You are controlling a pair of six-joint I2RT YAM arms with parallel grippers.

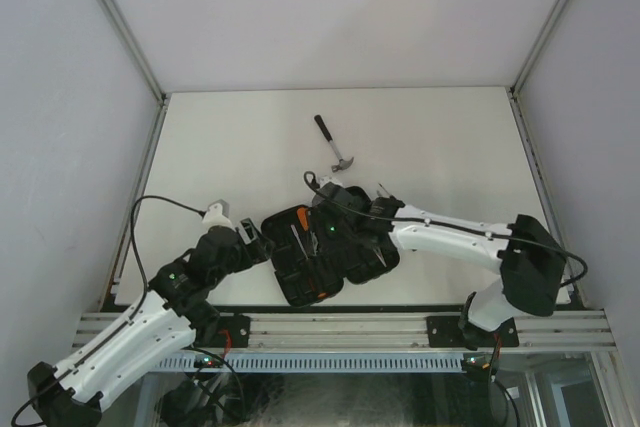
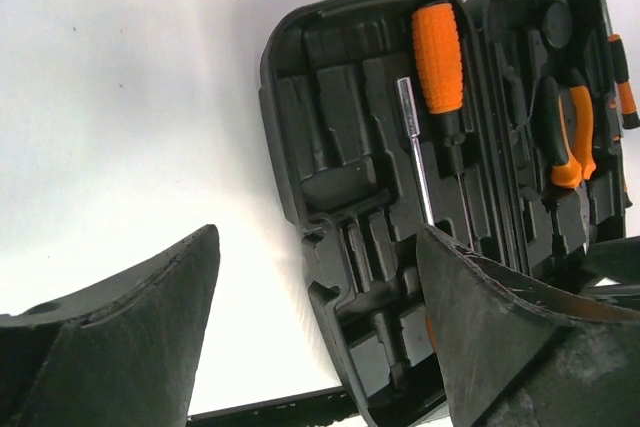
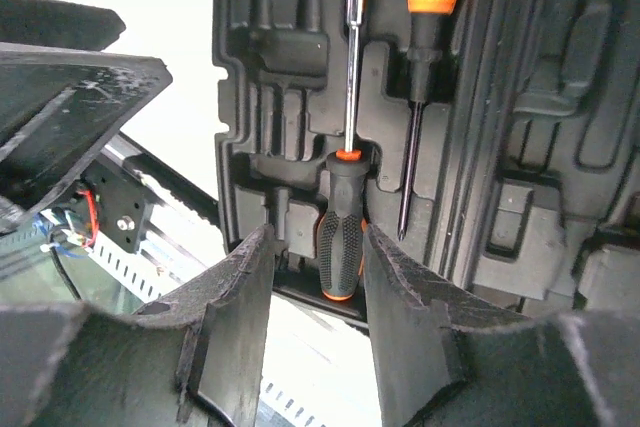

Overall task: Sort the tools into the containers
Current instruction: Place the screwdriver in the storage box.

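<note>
Screwdriver (image 3: 341, 247) was judged seated in the case (image 3: 560, 147), both jaws spread; the hammer (image 1: 332, 142) was to be fetched next

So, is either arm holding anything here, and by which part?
Nothing is held. Right fingers flank the screwdriver handle with a gap; left fingers stand open, empty.

White table (image 1: 430, 137), matte, lit soft & even from above; faint shadows only. Pale grey walls (image 1: 60, 97) at left, right & back, closing in like a booth. Alu posts (image 1: 120, 29) slanting up from far corners. Slotted alu rail (image 1: 330, 329) along near edge, perforated strip (image 1: 330, 360) just below. Glassy panel (image 1: 560, 387) bottom right, details unclear.
</note>
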